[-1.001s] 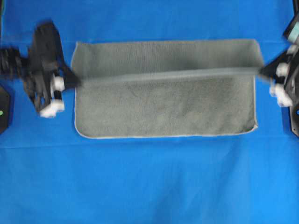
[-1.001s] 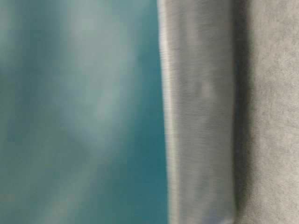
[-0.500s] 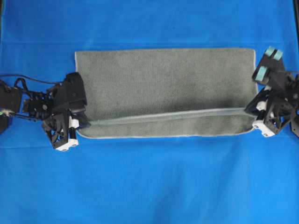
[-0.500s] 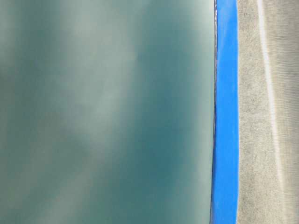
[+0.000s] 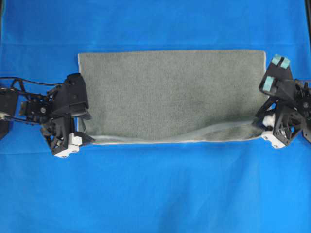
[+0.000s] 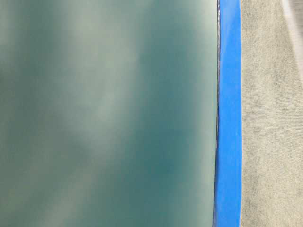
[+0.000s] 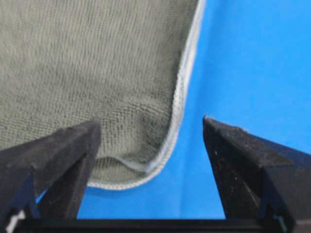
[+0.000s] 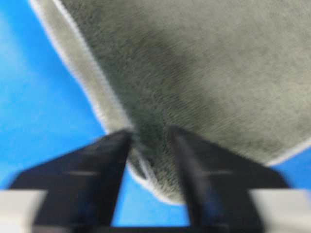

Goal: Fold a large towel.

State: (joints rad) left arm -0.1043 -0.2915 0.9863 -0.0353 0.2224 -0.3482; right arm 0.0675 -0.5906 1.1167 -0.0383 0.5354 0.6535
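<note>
A grey-green large towel (image 5: pixel 170 94) lies folded into a wide rectangle on a bright blue table sheet (image 5: pixel 155 189). The left gripper (image 7: pixel 151 127) sits at the towel's near left corner, jaws spread wide, with the rounded hemmed corner lying flat between them and touching neither. The right gripper (image 8: pixel 148 138) is at the near right corner, where the upper layer rides up in a wrinkle; its jaws stand narrowly apart, astride the corner's hem, but blur hides whether they pinch it.
</note>
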